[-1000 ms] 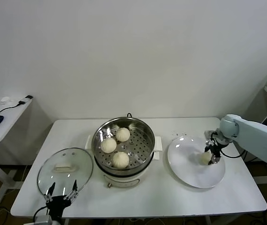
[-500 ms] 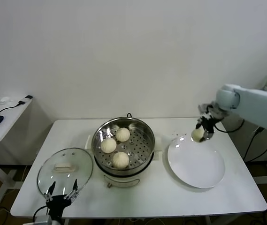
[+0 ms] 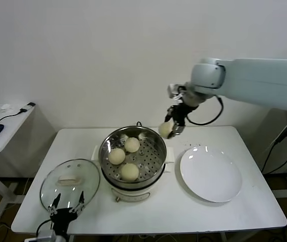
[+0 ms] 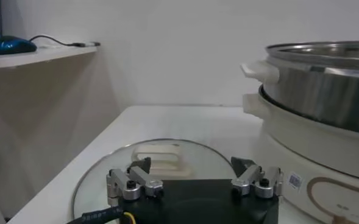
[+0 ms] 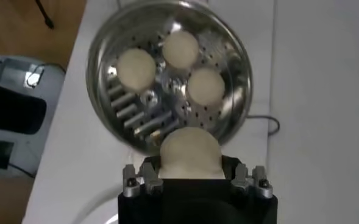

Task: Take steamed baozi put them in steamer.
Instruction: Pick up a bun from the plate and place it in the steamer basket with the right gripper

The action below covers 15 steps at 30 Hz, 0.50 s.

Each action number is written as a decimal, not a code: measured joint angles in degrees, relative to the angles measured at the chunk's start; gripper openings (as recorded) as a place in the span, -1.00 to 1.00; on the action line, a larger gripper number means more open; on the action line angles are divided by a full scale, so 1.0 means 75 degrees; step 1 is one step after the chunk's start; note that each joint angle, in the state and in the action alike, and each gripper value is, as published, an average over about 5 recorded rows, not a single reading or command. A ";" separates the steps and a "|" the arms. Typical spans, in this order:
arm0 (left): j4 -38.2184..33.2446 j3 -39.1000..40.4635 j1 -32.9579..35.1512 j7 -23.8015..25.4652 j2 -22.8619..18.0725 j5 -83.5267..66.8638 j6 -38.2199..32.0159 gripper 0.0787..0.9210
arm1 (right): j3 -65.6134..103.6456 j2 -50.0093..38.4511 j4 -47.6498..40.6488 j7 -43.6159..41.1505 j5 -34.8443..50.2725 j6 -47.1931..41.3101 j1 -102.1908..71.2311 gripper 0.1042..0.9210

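Carrying the fourth baozi (image 3: 165,129) clamped in its jaws, right gripper (image 3: 172,128) hangs over the steamer (image 3: 156,139) rim; early release risks it rolling off outside.

The four buns (image 3: 116,156) are smooth cream-white, and the steamer (image 3: 153,164) is shiny silver steel with a tray dotted by round holes, on a white base. The plate (image 3: 211,174) and the desk (image 3: 193,214) are plain white. The lid (image 3: 70,182) is clear glass with a white handle.
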 measured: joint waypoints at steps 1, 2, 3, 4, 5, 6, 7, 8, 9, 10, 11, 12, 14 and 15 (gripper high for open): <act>0.0001 -0.0004 0.0005 -0.0001 0.0004 -0.0001 -0.0001 0.77 | 0.0005 0.0124 0.0009 0.0099 0.0065 -0.0080 -0.0076 0.36; 0.0003 -0.0006 0.0010 -0.0001 0.0009 -0.0001 -0.0002 0.77 | 0.0007 0.0245 0.0011 0.0195 0.0120 -0.0155 -0.0162 0.36; 0.0004 -0.0007 0.0014 -0.0001 0.0013 -0.0001 -0.0003 0.77 | 0.0007 0.0357 0.0003 0.0286 0.0164 -0.0226 -0.0254 0.36; 0.0006 -0.0007 0.0016 -0.0001 0.0015 -0.0001 -0.0004 0.77 | 0.0006 0.0455 -0.0011 0.0371 0.0198 -0.0288 -0.0346 0.36; 0.0008 -0.0005 0.0018 -0.0002 0.0016 -0.0001 -0.0007 0.77 | 0.0004 0.0546 -0.0031 0.0453 0.0226 -0.0345 -0.0444 0.36; 0.0012 -0.0002 0.0020 -0.0002 0.0016 -0.0001 -0.0011 0.77 | 0.0001 0.0627 -0.0056 0.0532 0.0246 -0.0396 -0.0543 0.36; 0.0020 0.0003 0.0021 -0.0003 0.0016 -0.0001 -0.0018 0.77 | -0.0003 0.0696 -0.0086 0.0605 0.0260 -0.0440 -0.0643 0.36; 0.0030 0.0009 0.0022 -0.0003 0.0016 -0.0001 -0.0028 0.77 | -0.0005 0.0760 -0.0120 0.0676 0.0268 -0.0481 -0.0746 0.36; 0.0043 0.0016 0.0025 -0.0004 0.0016 0.0000 -0.0040 0.77 | -0.0005 0.0821 -0.0161 0.0742 0.0272 -0.0515 -0.0850 0.36; 0.0058 0.0021 0.0028 -0.0005 0.0017 0.0000 -0.0052 0.77 | -0.0002 0.0878 -0.0205 0.0800 0.0271 -0.0542 -0.0951 0.36; 0.0073 0.0025 0.0031 -0.0005 0.0018 0.0001 -0.0063 0.77 | 0.0005 0.0931 -0.0254 0.0851 0.0267 -0.0566 -0.1050 0.36; 0.0086 0.0028 0.0034 -0.0005 0.0021 0.0001 -0.0072 0.77 | 0.0015 0.0980 -0.0307 0.0897 0.0260 -0.0591 -0.1147 0.36; 0.0107 0.0033 0.0037 -0.0007 0.0028 0.0001 -0.0082 0.77 | 0.0033 0.1062 -0.0417 0.0966 0.0236 -0.0628 -0.1330 0.36; 0.0114 0.0034 0.0036 -0.0007 0.0032 0.0002 -0.0084 0.77 | 0.0039 0.1095 -0.0470 0.0994 0.0219 -0.0644 -0.1415 0.36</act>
